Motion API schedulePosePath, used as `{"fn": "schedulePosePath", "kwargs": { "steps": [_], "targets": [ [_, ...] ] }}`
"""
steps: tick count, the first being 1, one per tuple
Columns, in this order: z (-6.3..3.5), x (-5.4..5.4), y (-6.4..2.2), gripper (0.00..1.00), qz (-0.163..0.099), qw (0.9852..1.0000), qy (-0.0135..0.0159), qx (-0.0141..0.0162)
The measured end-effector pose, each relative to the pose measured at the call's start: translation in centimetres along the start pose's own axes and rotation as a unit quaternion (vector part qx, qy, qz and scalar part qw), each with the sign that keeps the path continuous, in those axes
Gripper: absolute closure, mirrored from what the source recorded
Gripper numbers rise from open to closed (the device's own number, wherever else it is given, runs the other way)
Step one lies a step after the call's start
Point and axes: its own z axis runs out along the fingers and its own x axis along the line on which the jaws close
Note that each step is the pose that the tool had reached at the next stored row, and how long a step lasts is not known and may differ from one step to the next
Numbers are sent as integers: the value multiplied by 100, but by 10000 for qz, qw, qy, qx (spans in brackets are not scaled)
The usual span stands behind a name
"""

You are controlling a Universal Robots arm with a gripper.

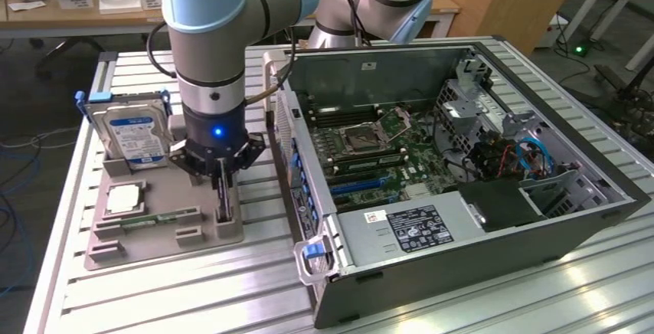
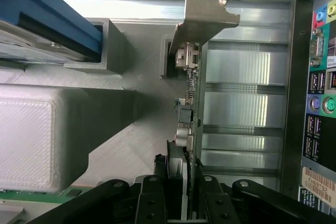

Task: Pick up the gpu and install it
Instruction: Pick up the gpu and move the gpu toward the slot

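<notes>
Now: end effector [image 1: 223, 183] is clamped on the top edge of the graphics card [image 1: 225, 205], which stands on edge in its tray [image 1: 153, 236] slot (just beside the open computer case [image 1: 430, 66]). Best lifted straight up, with no tilt, or the card may bind.

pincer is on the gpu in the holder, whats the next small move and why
Probably a short, straight lift. The pincer is clamped on both faces of the gpu, which stands on edge in a slot of the grey holder. Pulling sideways first would likely bind the card against the slot walls.
</notes>
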Motion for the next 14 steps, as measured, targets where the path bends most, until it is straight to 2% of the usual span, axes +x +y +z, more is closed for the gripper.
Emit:
{"fn": "schedulePosePath", "kwargs": {
  "steps": [7, 14],
  "targets": [
    [-228, 13, 7, 72, -2, 10000, 1, -45],
    [-458, 25, 14, 72, -3, 10000, 0, -60]
  ]
}}
